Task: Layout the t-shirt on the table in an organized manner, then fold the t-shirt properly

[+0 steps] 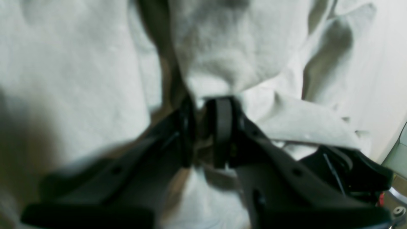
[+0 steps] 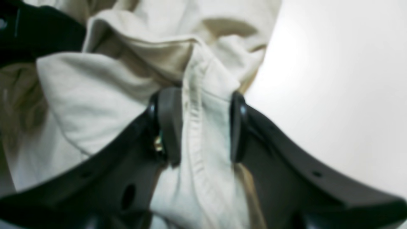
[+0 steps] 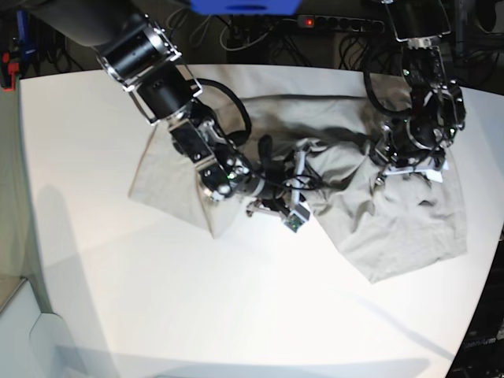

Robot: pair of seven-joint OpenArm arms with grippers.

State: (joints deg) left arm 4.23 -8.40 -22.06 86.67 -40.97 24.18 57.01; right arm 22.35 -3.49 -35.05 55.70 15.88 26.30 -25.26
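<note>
Cloth of the t-shirt (image 3: 394,228) lies rumpled on the table (image 3: 157,315), its middle bunched up between my two arms. My right gripper (image 2: 200,127) has a stitched hem fold running between its jaws, which stand part open with the fabric between the pads, and bare tabletop lies just past the right-hand jaw. My left gripper (image 1: 205,133) has its jaws pinched together on a gathered ridge of cloth, with more folds spreading beyond the tips.

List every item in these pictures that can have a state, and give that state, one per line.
t-shirt: crumpled, not laid flat, not folded, gripped at two places.
left gripper: jaws shut on a pinch of the t-shirt.
right gripper: jaws around a seamed fold of the t-shirt, with a gap between them.
table: white, the t-shirt lying on it.
</note>
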